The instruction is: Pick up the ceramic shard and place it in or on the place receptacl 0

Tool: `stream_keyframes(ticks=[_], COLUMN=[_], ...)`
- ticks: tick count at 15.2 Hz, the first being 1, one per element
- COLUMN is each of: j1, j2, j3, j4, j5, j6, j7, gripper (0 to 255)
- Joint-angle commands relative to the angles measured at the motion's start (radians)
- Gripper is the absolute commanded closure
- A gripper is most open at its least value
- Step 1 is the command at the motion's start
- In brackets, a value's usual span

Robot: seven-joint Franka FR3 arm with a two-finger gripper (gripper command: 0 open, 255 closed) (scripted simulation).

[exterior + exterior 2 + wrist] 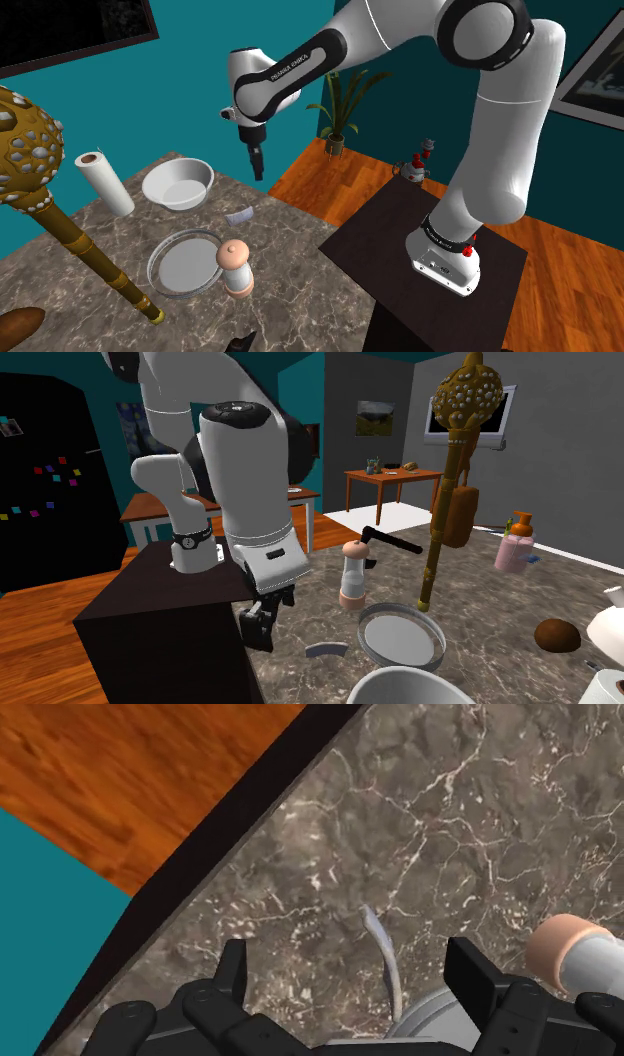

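The shard (238, 215) is a small curved pale grey piece lying on the marble counter (290, 250), close to the counter's edge. My black gripper (257, 168) hangs open above it, a little toward the edge, touching nothing. In the wrist view the shard (385, 956) lies on the marble between the spread fingers (232, 972), apart from both. In the second exterior view the gripper (258, 630) is left of the shard (326, 650). A white bowl (178, 184) and a flat round grey dish (187, 262) stand near the shard.
A pink-topped grinder (236, 268) stands beside the dish. A paper towel roll (104, 183) and a long golden mace (60, 215) lie further along the counter. A pink soap bottle (515, 544) stands at the far side. The dark stand (430, 280) borders the counter.
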Motion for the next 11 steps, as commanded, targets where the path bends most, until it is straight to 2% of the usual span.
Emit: stream_keyframes(ticks=[1,8,11], j1=[0.013,0.066,0.075], j2=[0.065,0.245,0.272], j3=[0.019,0.085,0.091], j4=[0.052,0.183,0.185], j5=[-0.001,-0.019,-0.021], j6=[-0.002,-0.006,0.015], j7=[-0.034,-0.137,-0.145], gripper=[0,0,0])
